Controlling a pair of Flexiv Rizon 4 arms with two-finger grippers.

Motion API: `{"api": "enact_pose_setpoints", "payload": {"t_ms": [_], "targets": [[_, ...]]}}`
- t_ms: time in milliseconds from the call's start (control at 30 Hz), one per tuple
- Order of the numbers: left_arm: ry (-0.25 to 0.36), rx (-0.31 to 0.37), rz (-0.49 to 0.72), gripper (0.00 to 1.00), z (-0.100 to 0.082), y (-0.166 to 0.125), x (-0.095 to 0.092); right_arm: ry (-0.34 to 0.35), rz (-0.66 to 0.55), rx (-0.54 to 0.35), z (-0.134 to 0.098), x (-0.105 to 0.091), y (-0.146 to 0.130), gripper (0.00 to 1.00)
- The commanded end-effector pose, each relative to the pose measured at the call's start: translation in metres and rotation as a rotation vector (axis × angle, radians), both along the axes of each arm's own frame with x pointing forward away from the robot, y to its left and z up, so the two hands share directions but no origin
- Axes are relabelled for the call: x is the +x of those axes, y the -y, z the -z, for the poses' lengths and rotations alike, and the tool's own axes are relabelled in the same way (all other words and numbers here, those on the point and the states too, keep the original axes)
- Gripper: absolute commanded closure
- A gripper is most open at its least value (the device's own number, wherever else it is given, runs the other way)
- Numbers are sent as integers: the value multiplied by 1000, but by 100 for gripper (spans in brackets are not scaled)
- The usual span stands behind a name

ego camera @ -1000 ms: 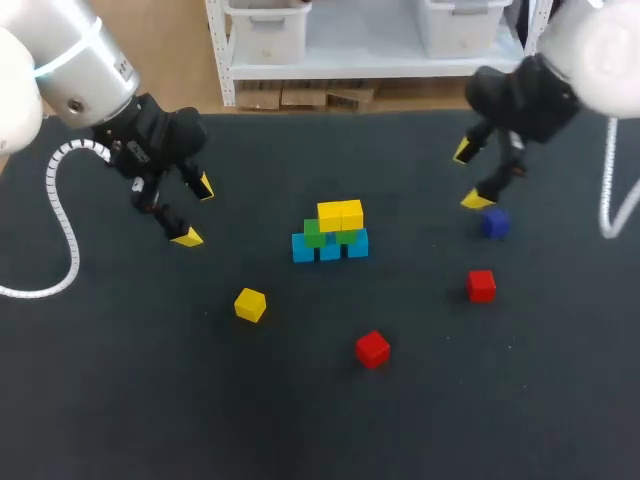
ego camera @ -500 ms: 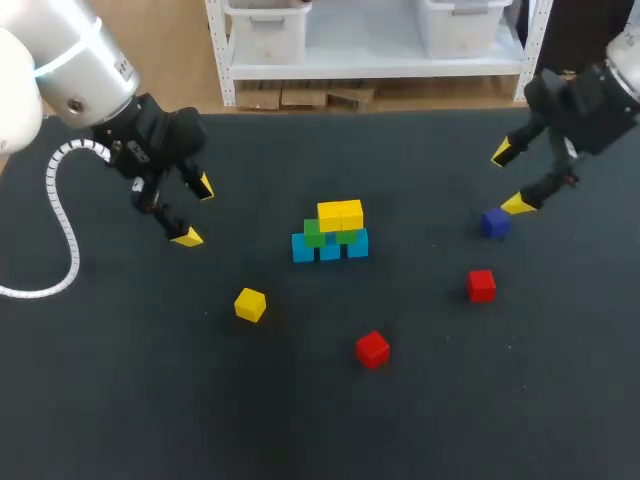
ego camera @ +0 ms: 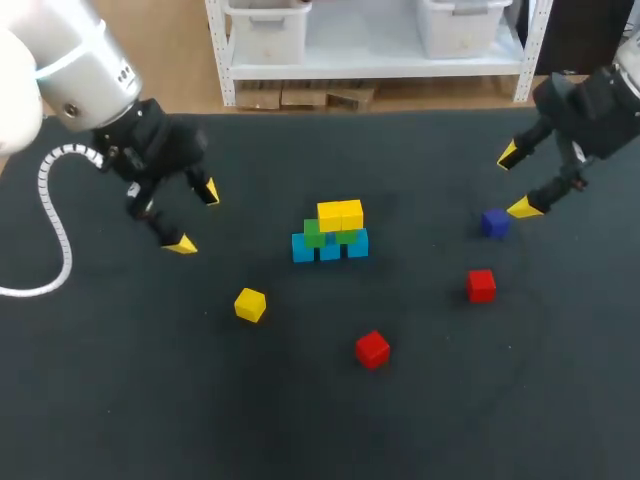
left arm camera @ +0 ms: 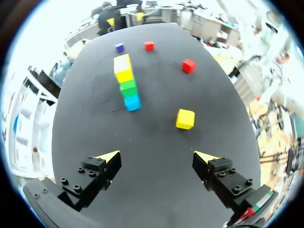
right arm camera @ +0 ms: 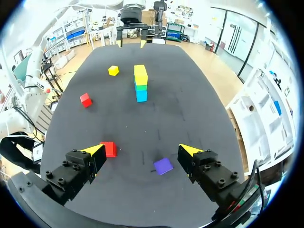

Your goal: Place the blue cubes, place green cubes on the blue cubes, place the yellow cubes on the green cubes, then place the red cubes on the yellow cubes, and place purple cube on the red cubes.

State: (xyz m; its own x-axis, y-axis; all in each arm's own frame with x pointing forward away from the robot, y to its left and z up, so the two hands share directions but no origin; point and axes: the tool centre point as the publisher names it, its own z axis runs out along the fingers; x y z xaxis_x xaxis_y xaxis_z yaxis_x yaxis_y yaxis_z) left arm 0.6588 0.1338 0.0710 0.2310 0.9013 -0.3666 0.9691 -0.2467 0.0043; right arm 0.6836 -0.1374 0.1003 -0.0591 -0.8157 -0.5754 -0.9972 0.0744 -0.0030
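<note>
Yellow step appears in hand: the stack (ego camera: 330, 232) stands on the desk (ego camera: 300, 420), a loose yellow cube (ego camera: 250, 304) lies near the left tool (ego camera: 194, 217), wide and empty like the right tool (ego camera: 516, 182); next, straddle and grip that cube.

left gripper (ego camera: 195, 217): fingers wide apart, holding nothing
right gripper (ego camera: 516, 182): fingers wide apart, holding nothing
arms: each on its own side

1. The left arm (ego camera: 70, 60) was white and silver, ringed with a thin cyan band.
2. A white ribbed cable (ego camera: 43, 185) trailed from it.
3. The left tool (ego camera: 195, 217) and the right tool (ego camera: 516, 181) were black, studded with screws and tipped with yellow wedges.
</note>
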Motion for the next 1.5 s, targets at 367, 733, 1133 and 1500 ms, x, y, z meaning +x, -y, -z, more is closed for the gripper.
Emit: {"api": "enact_pose_setpoints", "payload": {"t_ms": [367, 733, 1133, 1500], "targets": [[65, 29, 27, 0, -1, 17, -54, 3, 0, 2, 0, -1, 0, 0], [68, -9, 47, 0, 19, 29, -76, 3, 0, 2, 0, -1, 0, 0], [46, -5, 107, 0, 45, 53, -79, 3, 0, 2, 0, -1, 0, 0], [34, -2, 104, 0, 58, 58, -72, 3, 0, 2, 0, -1, 0, 0]]}}
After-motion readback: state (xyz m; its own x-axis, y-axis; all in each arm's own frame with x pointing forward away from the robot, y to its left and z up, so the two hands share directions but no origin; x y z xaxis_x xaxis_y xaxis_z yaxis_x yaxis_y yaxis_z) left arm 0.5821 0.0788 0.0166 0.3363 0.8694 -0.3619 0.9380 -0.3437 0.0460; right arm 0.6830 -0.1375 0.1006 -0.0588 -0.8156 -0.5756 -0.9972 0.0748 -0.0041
